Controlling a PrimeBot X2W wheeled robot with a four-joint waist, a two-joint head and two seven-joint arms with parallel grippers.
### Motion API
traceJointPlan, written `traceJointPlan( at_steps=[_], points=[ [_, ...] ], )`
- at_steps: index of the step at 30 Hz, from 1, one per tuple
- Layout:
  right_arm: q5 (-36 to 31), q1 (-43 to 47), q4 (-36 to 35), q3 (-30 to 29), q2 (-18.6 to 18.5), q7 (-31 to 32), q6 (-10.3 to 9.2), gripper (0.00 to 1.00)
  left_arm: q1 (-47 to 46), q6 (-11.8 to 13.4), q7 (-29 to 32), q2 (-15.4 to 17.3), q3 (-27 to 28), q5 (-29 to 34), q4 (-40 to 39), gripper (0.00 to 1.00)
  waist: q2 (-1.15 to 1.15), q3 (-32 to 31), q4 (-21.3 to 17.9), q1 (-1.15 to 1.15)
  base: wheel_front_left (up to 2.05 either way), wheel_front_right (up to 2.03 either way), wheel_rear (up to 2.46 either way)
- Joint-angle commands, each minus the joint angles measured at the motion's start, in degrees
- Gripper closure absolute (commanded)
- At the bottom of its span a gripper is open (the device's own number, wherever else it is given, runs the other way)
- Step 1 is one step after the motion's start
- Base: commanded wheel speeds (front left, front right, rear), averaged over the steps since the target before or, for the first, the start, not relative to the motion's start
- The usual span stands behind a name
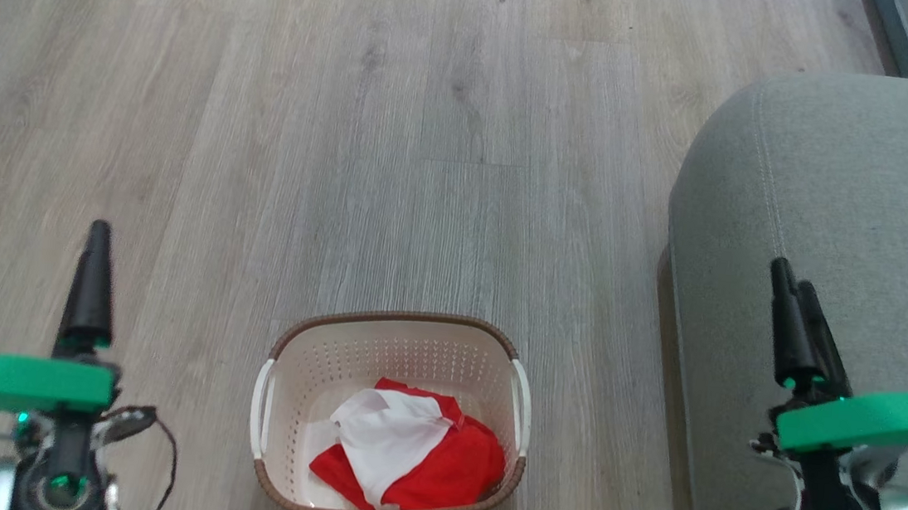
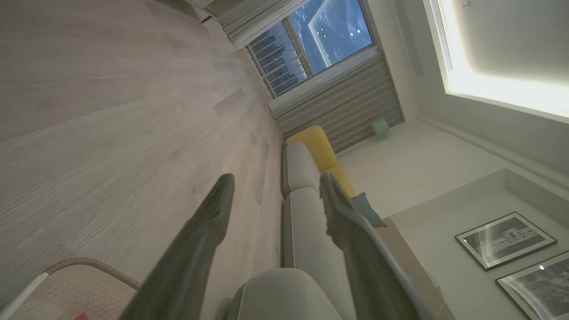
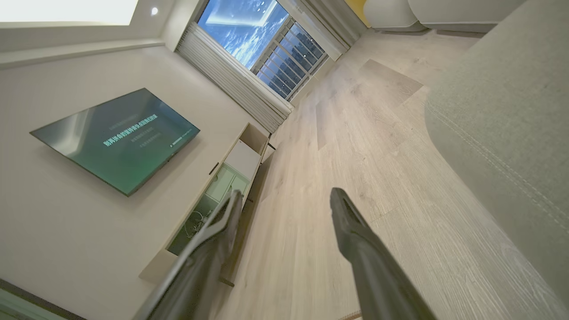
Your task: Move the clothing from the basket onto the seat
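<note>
1. Clothing (image 1: pixel 410 451): a crumpled red heap with a broad white panel on top. It lies inside the basket (image 1: pixel 378 352), toward the lower right of the basket floor, at the lower centre of the head view.
2. Basket: it stands on the wooden floor (image 1: pixel 351 112), between the two claws in the frame and apart from the seat (image 1: pixel 859 202).
3. Seat: it takes up the right side of the head view. No garment lies on the part in view, so you should count the transfer as not yet begun.
4. Left claw (image 1: pixel 99 233): at the lower left of the frame. Its wrist view shows the fingers spread with nothing between them.
5. Right claw (image 1: pixel 792 275): at the lower right, in front of the seat. Its fingers are likewise spread and it holds nothing.
6. Handling, as a judgement: the fabric looks light, soft and limp.
   - Expect it to sag and trail below the claw rather than keep its shape.
   - A hanging end could catch on the basket rim.
   - The garments lie tangled, so one lift may bring up both pieces, or drop one partway.
7. Where to take hold, as a judgement:
   - Pinch a raised fold at the crest of the white panel.
   - Bite deep into the bunched cloth rather than a thin edge.
   - Lift it well clear of the rim before you swing toward the right of the frame.
</note>
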Motion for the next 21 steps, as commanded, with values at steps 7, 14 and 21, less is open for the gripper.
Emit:
traceJointPlan(
  at_steps=[7,14,21],
  points=[
    [-9.0,-3.7,-4.7,2.5,-1.9,-1.8,0.00,0.00,-3.3,5.3,-1.4,0.5,-4.3,9.6,-7.6,0.00,0.00,0.1,0.2,0.00,0.00,0.00,0.00],
    [-15.0,-3.6,-5.6,4.7,-2.8,-3.0,0.00,0.00,-3.4,7.8,-2.6,0.5,-10.2,19.7,-10.0,0.00,0.00,0.2,0.5,0.00,0.00,0.00,0.00],
    [-19.5,-2.7,-3.9,7.0,-3.8,-4.4,0.00,0.00,-3.6,13.0,-4.0,2.6,-18.1,27.8,-9.3,0.00,0.00,0.4,1.0,0.00,0.00,0.00,0.00]
  ],
)
